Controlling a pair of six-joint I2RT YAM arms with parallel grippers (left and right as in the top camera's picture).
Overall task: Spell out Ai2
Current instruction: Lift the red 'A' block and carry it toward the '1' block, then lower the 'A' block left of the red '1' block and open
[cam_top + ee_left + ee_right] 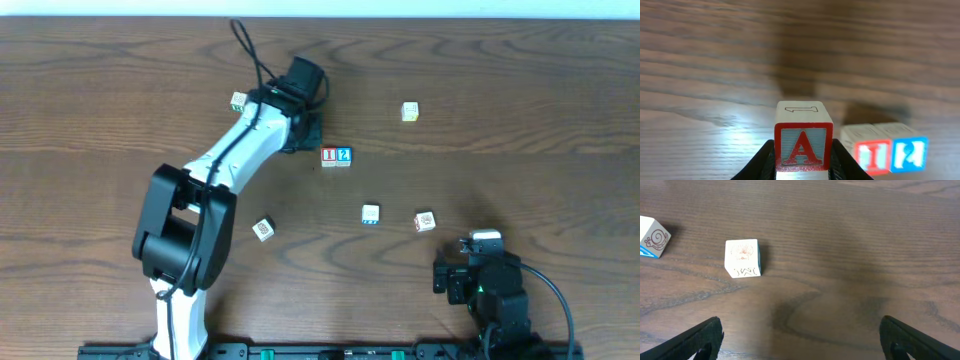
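Note:
My left gripper (802,160) is shut on a wooden block with a red letter A (802,146), held just left of the two placed blocks. The red I block (872,154) and the blue 2 block (908,152) sit side by side on the table; overhead they show as the I block (329,155) and the 2 block (344,155). In the overhead view the left gripper (305,125) is up and left of that pair, and the A block is hidden under it. My right gripper (800,340) is open and empty at the near right of the table (470,275).
Loose blocks lie on the wood table: one at the far left (238,100), one at the far right (410,111), one at the front left (263,229), one in the middle (370,213), and one near the right arm (425,221), also in the right wrist view (742,258).

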